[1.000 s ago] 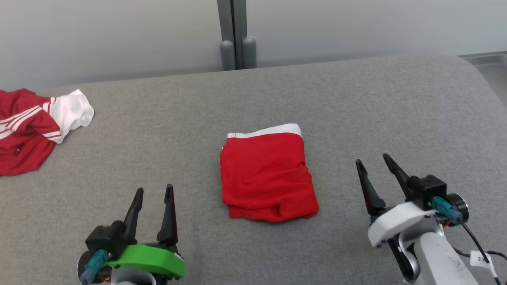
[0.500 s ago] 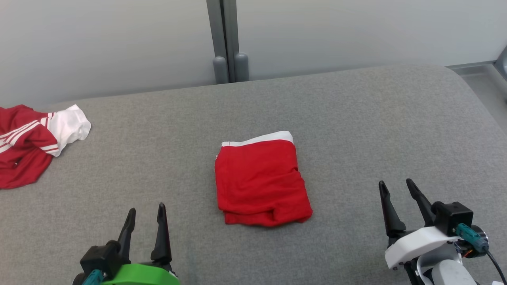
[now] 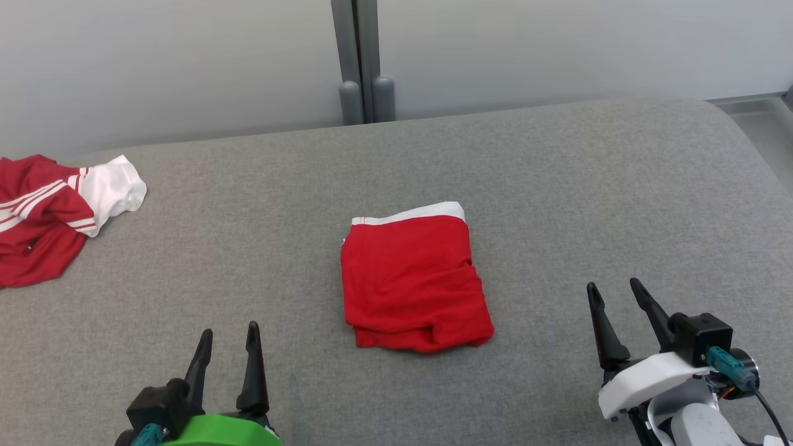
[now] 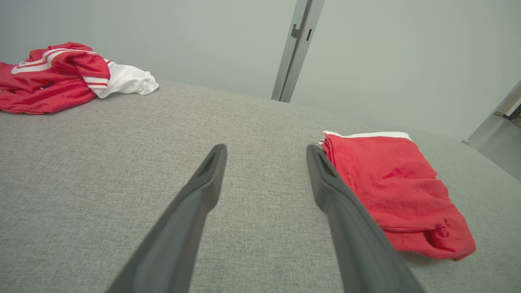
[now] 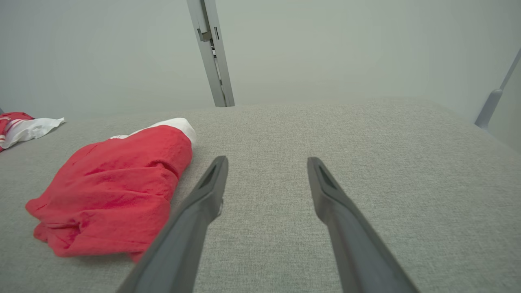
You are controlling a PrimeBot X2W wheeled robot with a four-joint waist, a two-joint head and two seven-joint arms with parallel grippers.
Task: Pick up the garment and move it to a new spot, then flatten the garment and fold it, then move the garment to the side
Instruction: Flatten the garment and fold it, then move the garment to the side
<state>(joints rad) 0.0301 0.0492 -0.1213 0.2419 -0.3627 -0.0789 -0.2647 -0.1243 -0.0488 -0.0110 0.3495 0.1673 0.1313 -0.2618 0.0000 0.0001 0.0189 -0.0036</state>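
The folded red shorts [image 3: 415, 279] lie between the wide-open, empty left gripper [image 3: 226, 337] and right gripper [image 3: 610, 291], probably awaiting the move aside.

The right gripper [image 5: 267, 159] spreads its 2 dark fingers [image 5: 195, 219], empty, over the grey fabric bench [image 5: 366, 162]; the folded red garment [image 5: 114, 183] lies apart at frame left, white band farthest.

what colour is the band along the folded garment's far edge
White band, on the red folded garment; clearest in the head view.
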